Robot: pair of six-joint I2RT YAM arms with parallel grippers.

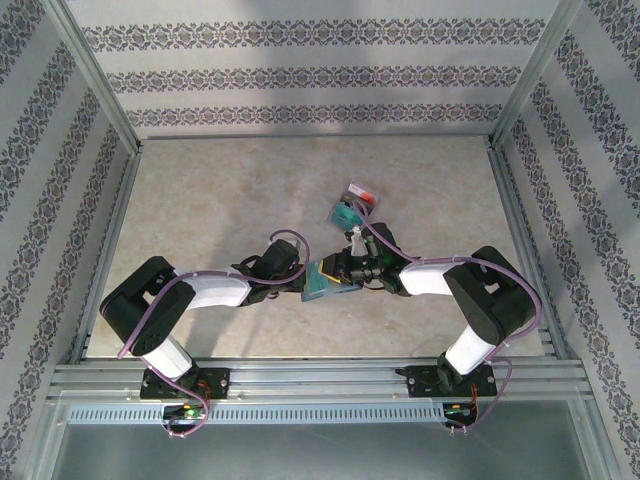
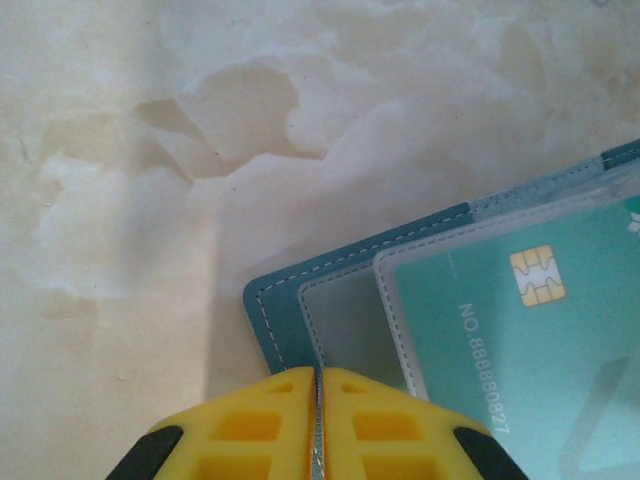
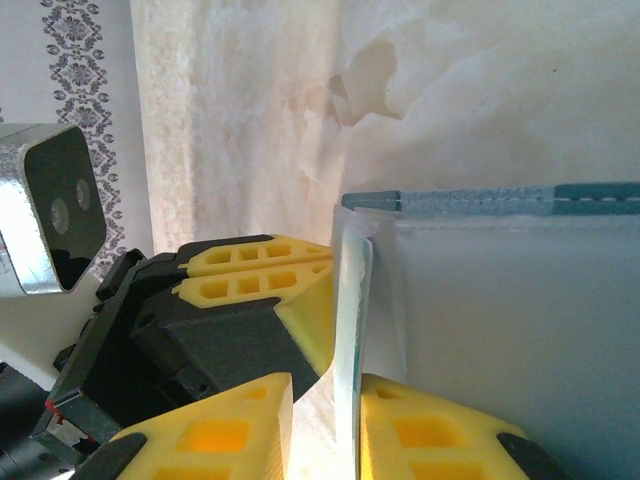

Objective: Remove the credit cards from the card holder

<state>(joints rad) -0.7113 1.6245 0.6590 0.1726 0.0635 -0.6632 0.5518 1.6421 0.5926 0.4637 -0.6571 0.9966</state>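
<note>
At mid-table, the card holder [image 1: 325, 282] is held between both arms. The left gripper [image 2: 318, 388] is clamped tight on its near edge, and the right gripper [image 3: 325, 400] stands slightly parted astride a clear sleeve [image 3: 520, 340]. A teal card [image 2: 530, 340] sits inside. A reddish card [image 1: 361, 192] lies on the table beyond.

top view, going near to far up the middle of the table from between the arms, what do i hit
card holder → teal card → red card
</note>
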